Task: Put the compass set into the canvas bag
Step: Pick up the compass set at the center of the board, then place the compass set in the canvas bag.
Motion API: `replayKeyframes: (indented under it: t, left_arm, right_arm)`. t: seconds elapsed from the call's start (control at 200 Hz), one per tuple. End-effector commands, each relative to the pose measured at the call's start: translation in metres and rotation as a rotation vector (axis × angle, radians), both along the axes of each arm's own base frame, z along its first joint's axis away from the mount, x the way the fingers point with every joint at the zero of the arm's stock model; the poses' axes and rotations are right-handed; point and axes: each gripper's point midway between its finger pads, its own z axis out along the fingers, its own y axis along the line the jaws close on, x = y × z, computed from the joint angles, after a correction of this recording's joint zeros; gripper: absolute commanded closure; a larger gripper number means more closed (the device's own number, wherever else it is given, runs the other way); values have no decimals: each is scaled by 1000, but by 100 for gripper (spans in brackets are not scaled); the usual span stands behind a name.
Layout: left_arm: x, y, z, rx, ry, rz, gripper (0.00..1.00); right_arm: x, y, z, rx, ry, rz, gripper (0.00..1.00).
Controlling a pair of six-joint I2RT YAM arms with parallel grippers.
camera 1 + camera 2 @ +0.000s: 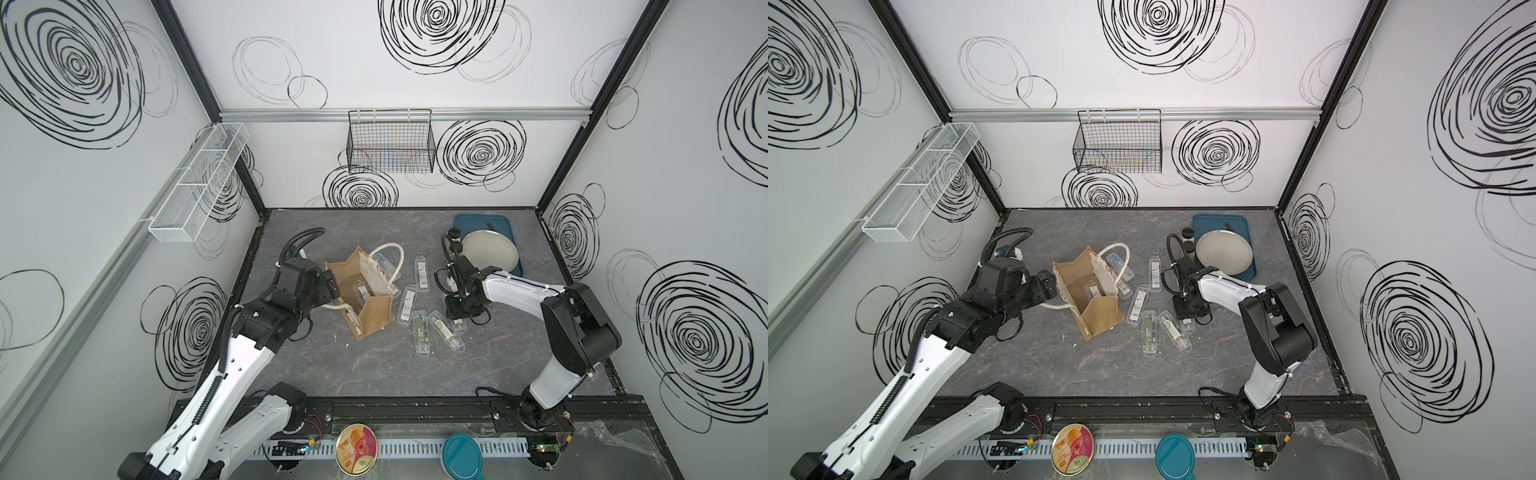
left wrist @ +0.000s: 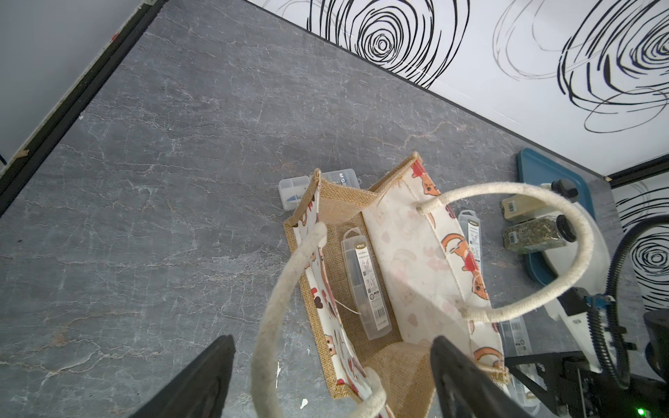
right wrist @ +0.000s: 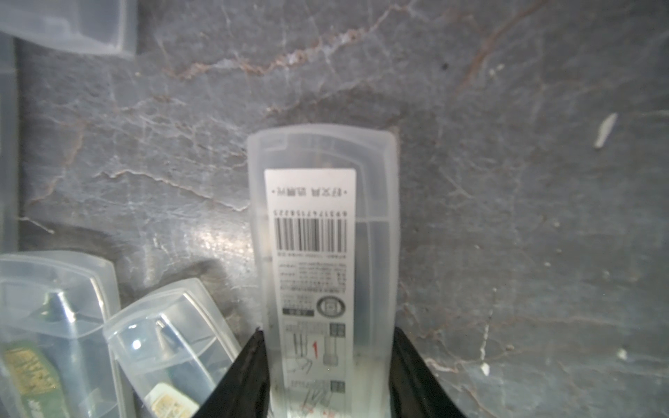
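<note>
The canvas bag [image 1: 376, 316] [image 1: 1100, 318] [image 2: 398, 253] stands open in the middle of the table, with one clear compass set case [image 1: 360, 291] [image 2: 365, 286] lying inside. My left gripper [image 1: 332, 286] [image 1: 1047, 284] [image 2: 333, 362] is open at the bag's left end, and its fingers straddle a white rope handle [image 2: 275, 311] and the bag's rim. To the right of the bag, my right gripper [image 1: 457, 321] [image 3: 327, 362] points down, shut on another compass set [image 3: 325, 253] that lies on the table. Several more cases [image 1: 422, 272] [image 1: 420, 334] lie between the bag and the right arm.
A blue tray [image 1: 498, 222] with a round plate [image 1: 490, 251] and jars [image 2: 535, 235] sits at the back right. A black wire basket [image 1: 390, 141] hangs on the back wall and a white mesh rack [image 1: 199, 183] on the left wall. A round tin [image 1: 356, 449] and a teal lid [image 1: 462, 455] lie at the front.
</note>
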Motion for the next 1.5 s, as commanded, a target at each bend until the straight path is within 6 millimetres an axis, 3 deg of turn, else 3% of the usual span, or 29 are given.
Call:
replayKeyframes:
  t: [0.0,0.175,0.37,0.555,0.63,0.755,0.936,1.096,1.246,1.496]
  left_arm:
    - [6,2,14,-9,-50,-9,12]
    - [10,13,23,8,-59,1,12]
    - [17,21,26,-14,-61,12,12]
    - [19,25,26,-21,-66,27,12]
    - [18,25,23,-37,-63,35,12]
    - [16,23,23,-59,-55,30,12]
    - [14,27,23,-50,-62,44,12]
    - [13,27,25,-56,-72,50,12]
    - [8,31,23,-35,-61,55,12]
    - [3,35,15,-21,-43,64,12]
  right_arm:
    - [-1,-9,11,-34,-24,-28,59]
    - [12,-12,66,-18,-135,-50,61]
    - [23,1,150,77,-281,-27,62]
    - [31,44,222,146,-467,87,62]
    - [33,72,246,175,-517,149,62]
    - [31,130,268,219,-554,285,61]
    - [35,208,260,239,-578,471,61]
    - [40,261,226,258,-530,588,61]
    - [47,279,183,214,-469,614,61]
    - [37,280,115,139,-291,616,61]
